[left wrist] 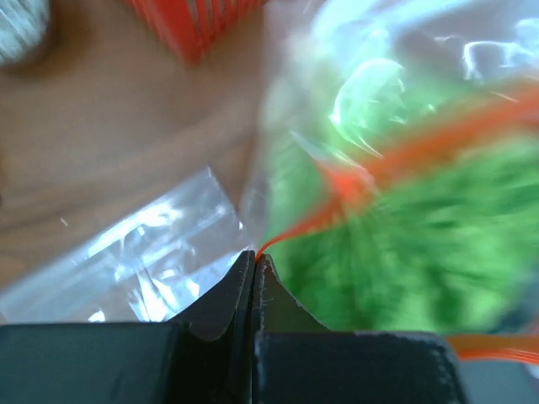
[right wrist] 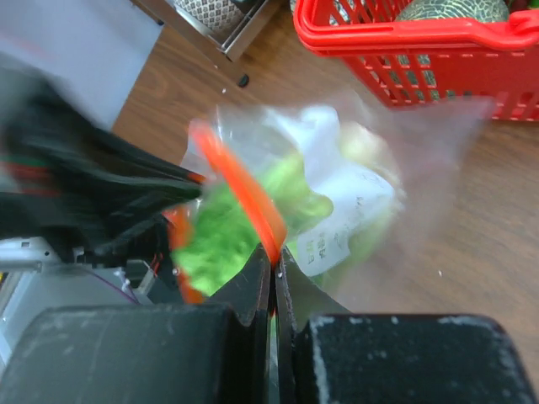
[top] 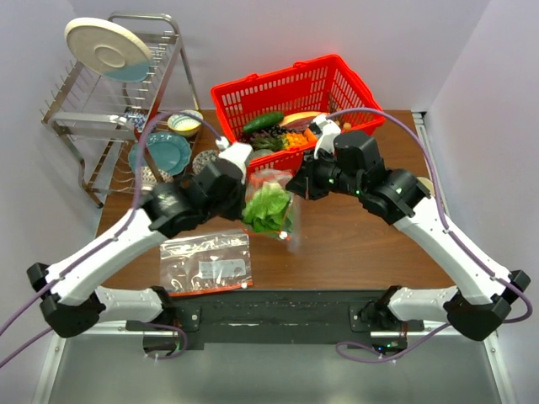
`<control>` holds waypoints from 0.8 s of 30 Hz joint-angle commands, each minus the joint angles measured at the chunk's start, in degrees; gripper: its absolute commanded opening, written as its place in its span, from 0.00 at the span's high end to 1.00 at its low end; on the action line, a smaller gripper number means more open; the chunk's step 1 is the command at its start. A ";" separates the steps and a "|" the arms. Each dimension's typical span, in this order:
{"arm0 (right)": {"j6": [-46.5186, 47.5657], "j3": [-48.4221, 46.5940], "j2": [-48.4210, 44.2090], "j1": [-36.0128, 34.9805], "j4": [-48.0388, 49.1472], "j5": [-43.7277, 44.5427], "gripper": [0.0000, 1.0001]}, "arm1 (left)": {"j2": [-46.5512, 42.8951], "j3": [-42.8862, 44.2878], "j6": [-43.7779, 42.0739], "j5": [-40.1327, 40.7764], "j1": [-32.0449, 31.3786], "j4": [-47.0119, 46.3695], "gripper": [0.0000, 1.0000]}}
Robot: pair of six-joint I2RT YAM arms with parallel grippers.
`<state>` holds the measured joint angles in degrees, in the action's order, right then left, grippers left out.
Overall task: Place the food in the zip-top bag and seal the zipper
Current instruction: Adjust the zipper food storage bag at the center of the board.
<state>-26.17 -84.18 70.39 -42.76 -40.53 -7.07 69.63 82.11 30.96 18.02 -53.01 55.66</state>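
The clear zip-top bag (top: 271, 202) hangs between my two grippers above the table, with the green and white napa cabbage (top: 267, 209) inside it. My left gripper (top: 242, 187) is shut on the red-orange zipper strip (left wrist: 354, 181) at its left end. My right gripper (top: 296, 187) is shut on the same strip (right wrist: 244, 198) at its right side. The cabbage fills the left wrist view (left wrist: 404, 244) and shows in the right wrist view (right wrist: 223, 231). A dark green cucumber (top: 263, 122) lies in the red basket (top: 253, 93). The brown nuts are visible in the red basket.
A second clear zip-top bag (top: 206, 263) lies flat on the table near its front left. The red basket holds other produce at the back. A metal dish rack (top: 118, 93) with a plate and bowls (top: 168, 153) stands at the back left.
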 commanded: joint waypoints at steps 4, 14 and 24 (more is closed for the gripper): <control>2.10 2.57 -3.50 -0.21 -2.36 -0.13 1.00 | 0.16 -0.61 1.83 -5.73 0.54 -3.82 1.00; 1.91 2.73 -3.95 -0.22 -2.88 -1.11 1.00 | -1.06 0.90 1.73 -7.36 0.63 -5.33 1.00; 1.30 5.85 -4.39 -0.22 -1.84 -2.59 1.00 | 1.57 7.53 -0.02 -6.69 2.21 -4.25 1.00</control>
<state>-25.04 -83.37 65.32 -43.03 -44.03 -8.34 74.37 79.26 32.32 9.04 -51.40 51.20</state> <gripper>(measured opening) 0.012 0.018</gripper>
